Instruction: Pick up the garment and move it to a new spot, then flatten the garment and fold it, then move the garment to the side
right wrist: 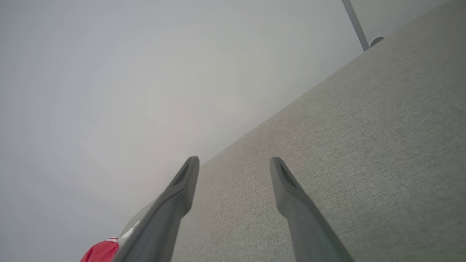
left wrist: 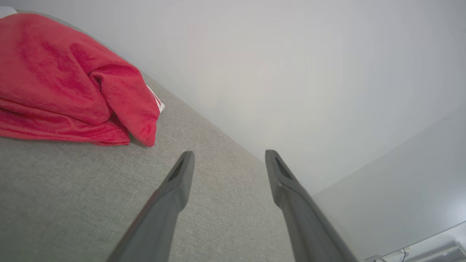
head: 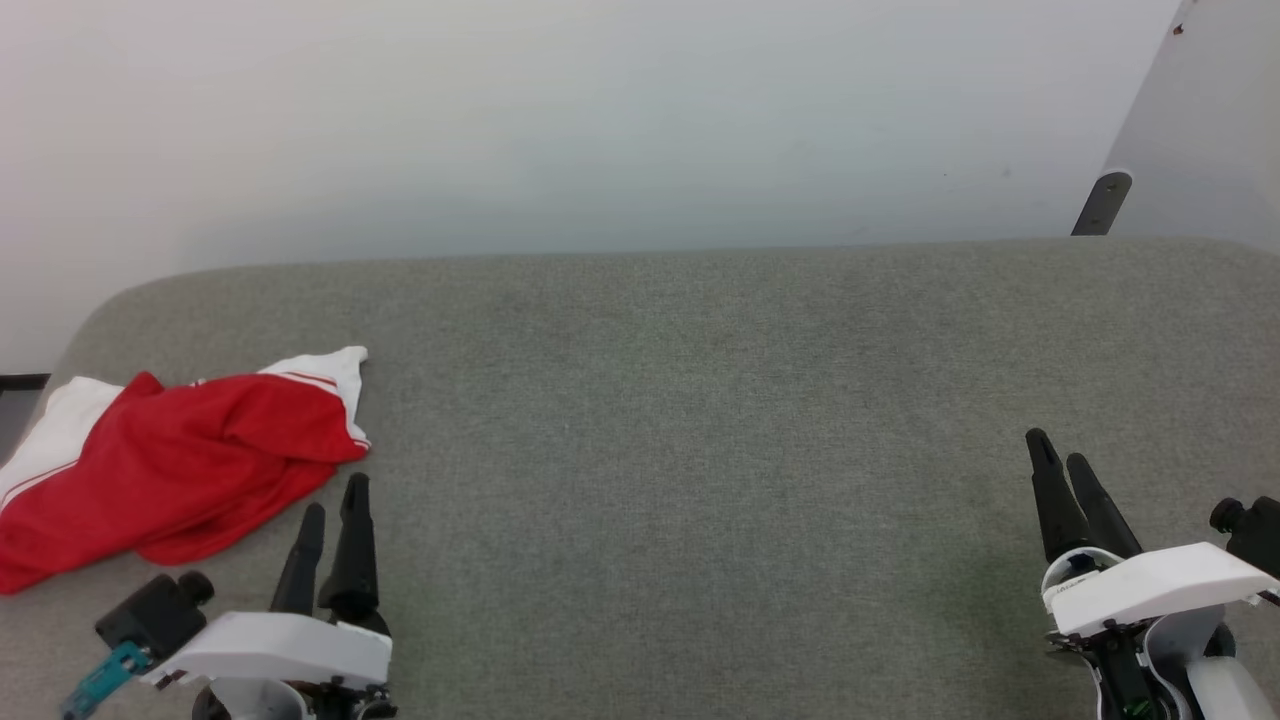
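The garment, red with white sleeves and striped trim, lies crumpled at the left end of the grey fabric surface; its number is hidden in the folds. My left gripper stands open just right of and below the garment's near edge, apart from it, with nothing between its fingers. In the left wrist view the garment bunches at the upper left, beyond the open left gripper. My right gripper rests open at the lower right, far from the garment. In the right wrist view the right gripper is open, and a red corner of the garment peeks past one finger.
A pale wall rises behind the surface. A dark bracket and a slanted white panel stand at the back right. The surface's rounded left edge runs close beside the garment. Open grey fabric stretches between the two grippers.
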Robot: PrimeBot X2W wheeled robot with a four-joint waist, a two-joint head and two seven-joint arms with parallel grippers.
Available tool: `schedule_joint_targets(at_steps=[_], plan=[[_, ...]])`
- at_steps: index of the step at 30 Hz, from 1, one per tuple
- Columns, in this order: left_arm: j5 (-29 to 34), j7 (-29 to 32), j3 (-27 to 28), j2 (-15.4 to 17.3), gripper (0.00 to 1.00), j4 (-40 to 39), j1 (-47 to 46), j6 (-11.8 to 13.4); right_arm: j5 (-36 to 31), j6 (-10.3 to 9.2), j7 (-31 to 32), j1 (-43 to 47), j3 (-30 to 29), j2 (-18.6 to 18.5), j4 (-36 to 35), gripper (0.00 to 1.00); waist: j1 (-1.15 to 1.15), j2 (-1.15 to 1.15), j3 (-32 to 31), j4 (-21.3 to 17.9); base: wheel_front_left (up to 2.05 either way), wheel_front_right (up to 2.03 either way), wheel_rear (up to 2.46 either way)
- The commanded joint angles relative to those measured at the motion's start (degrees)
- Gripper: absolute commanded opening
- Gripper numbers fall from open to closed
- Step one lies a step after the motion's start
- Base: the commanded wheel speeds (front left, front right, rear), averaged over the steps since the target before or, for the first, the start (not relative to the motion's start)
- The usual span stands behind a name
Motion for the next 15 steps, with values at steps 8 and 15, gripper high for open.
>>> schedule_joint_targets(at_steps=[8, 15], plan=[[9.1, -1.7, -1.3, 1.3, 1.00, 0.0, 0.1, 0.8, -9.6, 0.03, -1.9, -1.6, -0.1, -0.5, 0.1, 1.00, 0.00, 0.00, -0.2, -0.2, 0.00, 0.00, 0.00], [14.9, -3.0, -2.8, 2.1, 1.00, -0.3, 0.5, 1.9, -16.6, 0.04, -3.1, -1.9, -0.1, -0.2, 0.6, 1.00, 0.00, 0.00, -0.3, -0.2, 0.00, 0.00, 0.00]])
